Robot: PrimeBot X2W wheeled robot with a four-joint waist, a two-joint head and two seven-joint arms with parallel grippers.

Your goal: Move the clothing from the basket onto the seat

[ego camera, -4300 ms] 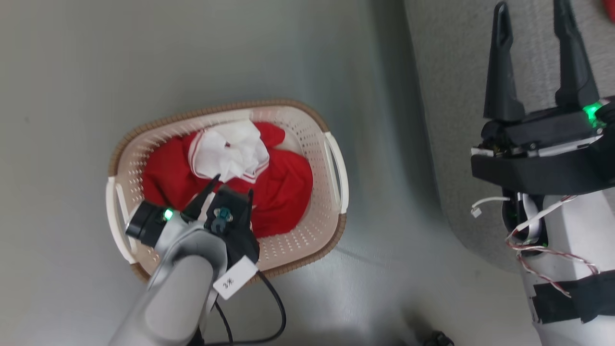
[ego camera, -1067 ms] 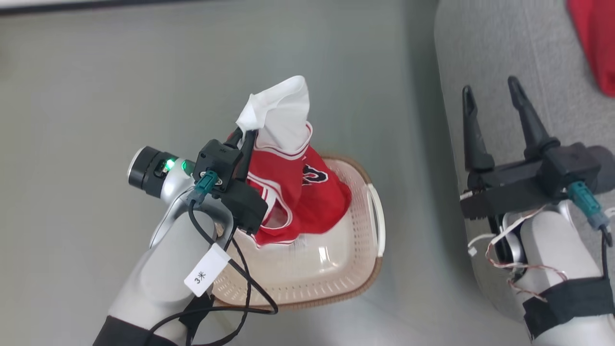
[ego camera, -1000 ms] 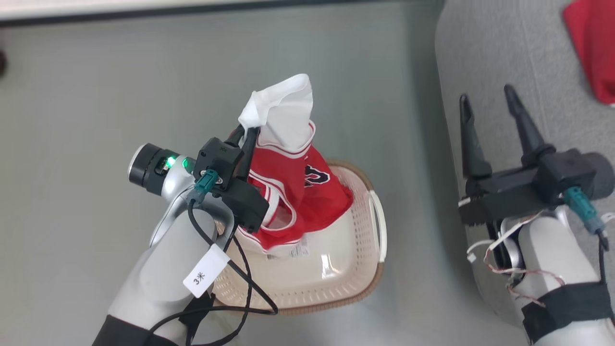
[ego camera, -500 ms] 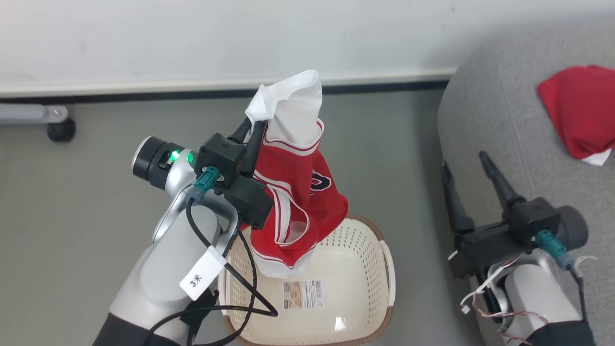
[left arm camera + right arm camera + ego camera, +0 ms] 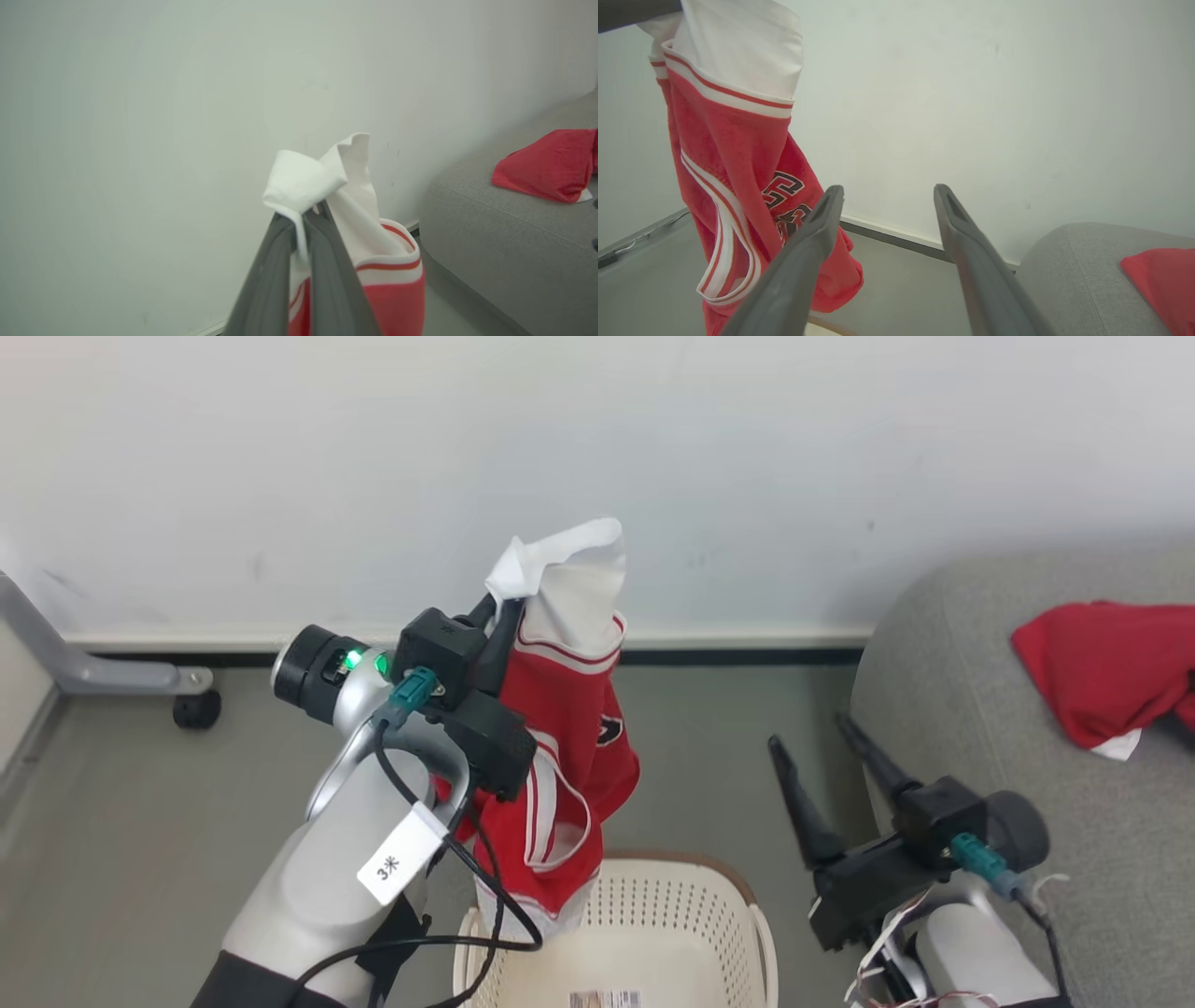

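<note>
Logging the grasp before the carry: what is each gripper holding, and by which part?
Left gripper is shut on the jersey, pinching its white fabric at the top. Right gripper is open, holding nothing.

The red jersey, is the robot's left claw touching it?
Touching. In the left wrist view the left gripper is shut on the jersey, with white cloth pinched between its two dark fingers.

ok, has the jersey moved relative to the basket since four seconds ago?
Yes, up: the jersey lay inside the basket; now it hangs from the shut left gripper, above the rim.
</note>
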